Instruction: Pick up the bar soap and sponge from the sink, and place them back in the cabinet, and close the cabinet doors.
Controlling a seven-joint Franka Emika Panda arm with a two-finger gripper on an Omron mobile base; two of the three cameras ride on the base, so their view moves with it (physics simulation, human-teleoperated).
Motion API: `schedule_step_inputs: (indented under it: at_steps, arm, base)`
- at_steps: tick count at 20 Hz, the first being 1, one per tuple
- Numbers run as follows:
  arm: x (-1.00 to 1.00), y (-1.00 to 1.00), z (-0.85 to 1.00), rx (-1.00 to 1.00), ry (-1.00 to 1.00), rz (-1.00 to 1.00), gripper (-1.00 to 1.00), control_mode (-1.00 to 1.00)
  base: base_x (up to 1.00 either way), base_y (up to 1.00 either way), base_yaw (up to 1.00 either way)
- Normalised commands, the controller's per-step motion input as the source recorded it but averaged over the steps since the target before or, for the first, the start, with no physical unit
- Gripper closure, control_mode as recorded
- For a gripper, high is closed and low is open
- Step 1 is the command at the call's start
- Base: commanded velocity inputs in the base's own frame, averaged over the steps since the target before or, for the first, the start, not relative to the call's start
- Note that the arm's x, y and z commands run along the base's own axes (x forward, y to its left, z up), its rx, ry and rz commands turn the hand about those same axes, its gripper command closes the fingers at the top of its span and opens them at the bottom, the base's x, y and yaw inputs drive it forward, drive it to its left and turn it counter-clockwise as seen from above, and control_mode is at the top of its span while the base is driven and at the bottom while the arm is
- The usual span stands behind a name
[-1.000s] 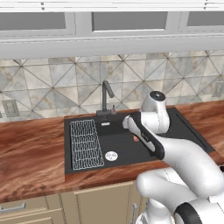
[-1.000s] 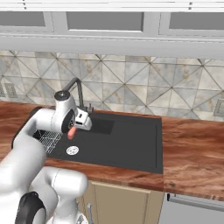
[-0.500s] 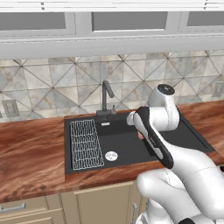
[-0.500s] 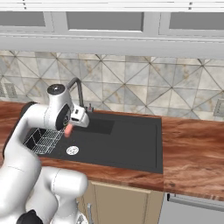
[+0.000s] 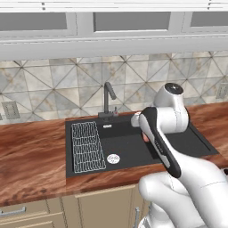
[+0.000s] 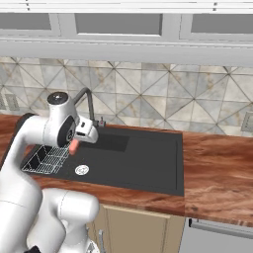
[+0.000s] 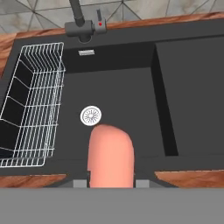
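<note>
Bar soap (image 7: pixel 110 155), salmon pink and rounded, is clamped between the gripper (image 6: pixel 74 146) jaws and held above the sink (image 7: pixel 192 87), clear of the basin floor. In the hand view the soap stands up from the bottom edge, its rounded end just beside the round white drain (image 7: pixel 91 115). The right base view shows its pink end hanging below the gripper, over the left part of the basin, between the white wire rack (image 6: pixel 47 158) and the dark faucet (image 6: pixel 88 101). The rack sits in the basin's left end. The faucet rises from the back rim, with a small red mark on its lever. A small pale plate under the faucet is too blurred to read; no other writing is legible.
</note>
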Motion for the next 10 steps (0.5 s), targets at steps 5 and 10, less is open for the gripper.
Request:
schedule_step_inputs:
  at_steps: [5,10]
  arm:
    - [-0.26,-0.06,0.12,-0.03,0.00,0.00,1.00,-1.00]
    - [-0.38,-0.32,0.12,-0.01,-0.01,0.00,1.00,-1.00]
  base:
    - [0.00,0.00,0.00]
    - [0.00,0.00,0.00]
